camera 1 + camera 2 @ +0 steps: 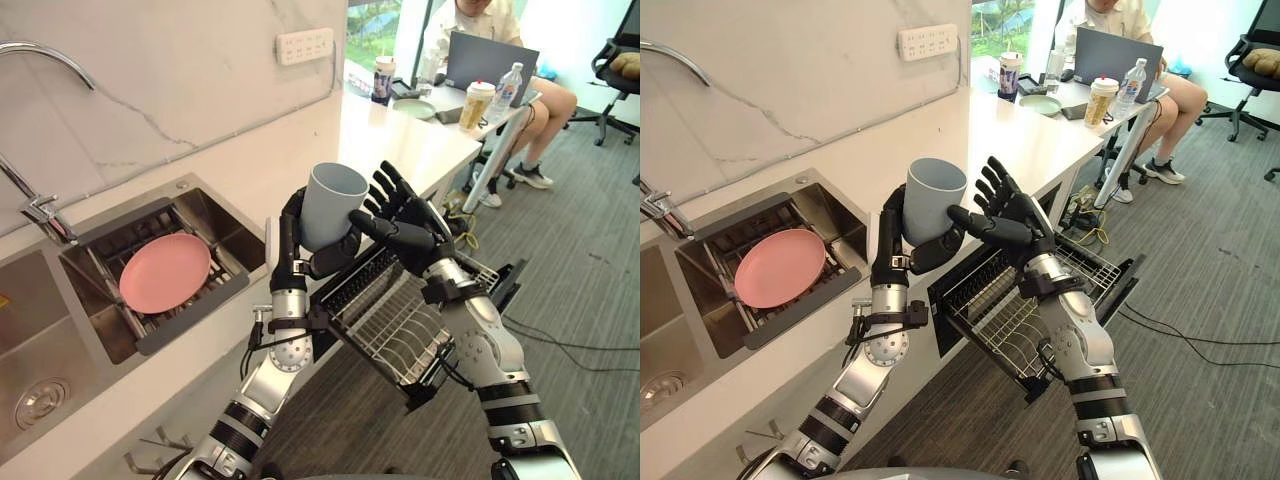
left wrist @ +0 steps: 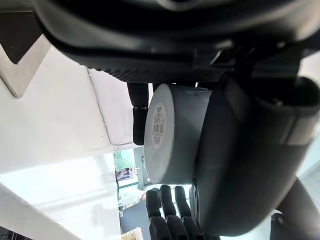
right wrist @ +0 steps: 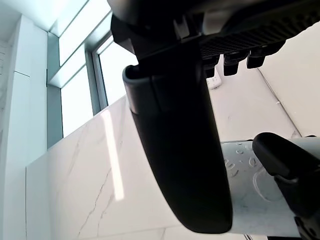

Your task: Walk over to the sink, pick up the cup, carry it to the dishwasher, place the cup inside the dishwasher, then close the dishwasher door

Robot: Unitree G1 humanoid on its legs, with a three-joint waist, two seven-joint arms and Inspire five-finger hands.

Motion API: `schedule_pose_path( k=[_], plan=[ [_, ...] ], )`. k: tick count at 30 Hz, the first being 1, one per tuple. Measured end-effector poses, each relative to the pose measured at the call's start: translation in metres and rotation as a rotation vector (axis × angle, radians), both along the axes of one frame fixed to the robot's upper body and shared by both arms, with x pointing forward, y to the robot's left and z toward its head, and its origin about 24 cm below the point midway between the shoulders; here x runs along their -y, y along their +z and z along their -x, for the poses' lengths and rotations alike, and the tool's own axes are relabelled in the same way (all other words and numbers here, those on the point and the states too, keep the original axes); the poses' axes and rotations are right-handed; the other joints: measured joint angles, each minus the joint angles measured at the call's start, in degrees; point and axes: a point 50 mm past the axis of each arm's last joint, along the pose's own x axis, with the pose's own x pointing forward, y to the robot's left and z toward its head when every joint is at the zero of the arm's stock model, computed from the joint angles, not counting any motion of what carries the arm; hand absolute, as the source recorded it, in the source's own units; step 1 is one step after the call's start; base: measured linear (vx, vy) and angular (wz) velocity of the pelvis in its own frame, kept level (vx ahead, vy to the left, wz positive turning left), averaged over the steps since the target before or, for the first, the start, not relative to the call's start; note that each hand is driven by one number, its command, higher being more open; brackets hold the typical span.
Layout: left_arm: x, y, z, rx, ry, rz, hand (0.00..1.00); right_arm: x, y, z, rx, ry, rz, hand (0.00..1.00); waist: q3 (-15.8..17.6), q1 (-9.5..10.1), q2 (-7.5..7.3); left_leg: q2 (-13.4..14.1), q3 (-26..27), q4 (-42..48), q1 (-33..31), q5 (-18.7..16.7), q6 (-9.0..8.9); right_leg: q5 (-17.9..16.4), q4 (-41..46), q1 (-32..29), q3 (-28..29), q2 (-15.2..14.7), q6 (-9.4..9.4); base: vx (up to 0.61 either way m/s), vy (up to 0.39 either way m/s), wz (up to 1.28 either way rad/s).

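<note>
We see the dark left hand [image 1: 291,248] raised over the front edge of the white stone bench [image 1: 400,140], its fingers and thumb curled round the lower half of a pale grey-blue cup [image 1: 331,203]. The cup stands upright in that grip with its mouth up, clear of every surface. In the left wrist view we look at the cup's flat base, which carries a small label. Just beside the cup is the right hand [image 1: 410,225], wide open with its fingers straight and fanned upward. Its thumb stretches toward the cup's side, but we cannot tell whether it touches. This hand holds nothing. Below both hands, a wire dishwasher rack [image 1: 395,325] is pulled out from under the bench front, and past it we see the dark dishwasher door [image 1: 508,282] let down. To the left, set into the bench, is a steel sink [image 1: 215,212], where a round pink plate [image 1: 165,271] lies on a dark drainer. At the far end of the bench a person [image 1: 487,18] sits behind a grey laptop [image 1: 490,60].
</note>
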Motion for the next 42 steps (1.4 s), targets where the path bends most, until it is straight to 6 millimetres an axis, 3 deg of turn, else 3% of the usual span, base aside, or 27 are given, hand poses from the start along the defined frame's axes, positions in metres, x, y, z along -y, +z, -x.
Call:
schedule_pose_path(
  k=[4, 9, 29, 30, 42],
  plan=[
    [0.009, -0.013, 0.005, -0.059, -0.136, -0.071, 0.0, -0.017, 0.008, -0.003, 0.026, 0.13, 0.047, 1.0, 0.01, 0.06, -0.26, 0.04, -0.07, 0.0, 0.0, 0.0, -0.01, 0.0, -0.14, 0.1, 0.01, 0.05, 0.0, 0.0, 0.0, 0.0],
    [0.007, -0.017, 0.004, -0.105, -0.193, -0.045, 0.0, -0.01, 0.002, -0.004, 0.003, 0.158, 0.066, 1.0, 0.06, 0.54, -1.29, 0.01, -0.16, 0.0, 0.03, 0.01, -0.02, 0.0, -0.19, 0.19, -0.02, 0.04, -0.01, 0.0, 0.0, 0.0],
    [0.004, -0.023, 0.007, -0.092, -0.139, -0.117, 0.0, -0.012, -0.005, -0.007, -0.029, 0.166, 0.138, 1.0, 0.05, 1.03, -1.29, 0.01, -0.34, 0.01, 0.17, 0.04, -0.06, 0.01, -0.41, 0.49, -0.13, 0.11, -0.01, 0.0, 0.0, 0.0],
    [0.003, -0.023, 0.007, -0.082, -0.122, -0.122, 0.0, -0.014, -0.005, -0.007, -0.031, 0.166, 0.131, 0.0, 0.05, 1.03, -1.29, 0.01, -0.34, 0.01, 0.27, 0.04, -0.06, 0.0, -0.42, 0.6, -0.13, 0.11, -0.01, 0.0, 0.0, 0.0],
    [0.008, -0.013, 0.007, -0.05, -0.093, -0.067, 0.0, -0.018, -0.002, -0.008, -0.002, 0.118, 0.128, 0.0, 0.05, 1.35, -1.28, -0.02, -0.5, 0.01, 0.56, 0.03, -0.07, -0.02, -0.5, 0.84, -0.27, 0.08, -0.02, 0.0, 0.0, 0.0]
  ],
)
